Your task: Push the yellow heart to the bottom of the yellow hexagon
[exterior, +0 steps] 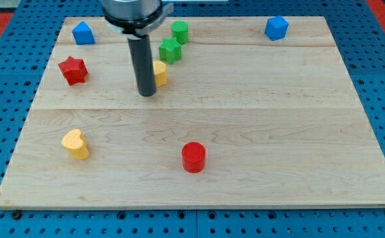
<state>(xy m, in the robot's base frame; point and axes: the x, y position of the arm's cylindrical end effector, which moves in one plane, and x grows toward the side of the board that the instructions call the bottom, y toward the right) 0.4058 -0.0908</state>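
My tip (pixel 146 94) is resting on the desk (pixel 245 132), in the upper left part of the wooden board. There is no gripper on this arm, only the dark rod, so nothing is being held and no opening can be told.

The yellow hexagon (pixel 160 73) is sitting just to the view's right of my tip and a little above it; the rod is hiding its left part, and I cannot tell if they are touching. The yellow heart (pixel 76 144) is lying well apart from my tip, toward the view's bottom left, near the left edge of the board.

Above and to the right of my tip, the green star (pixel 170 50) is standing near the hexagon, and the green cylinder (pixel 179 32) is just beyond it. The red star (pixel 73 70) is lying to the left of my tip, and the blue block (pixel 82 33) is farther up on the left. The red cylinder (pixel 193 157) is below my tip, a little to the right. Another blue cube (pixel 277 28) is far to the upper right.

The desk is showing pale wooden planks, and a blue perforated surface (pixel 0 99) is surrounding it.
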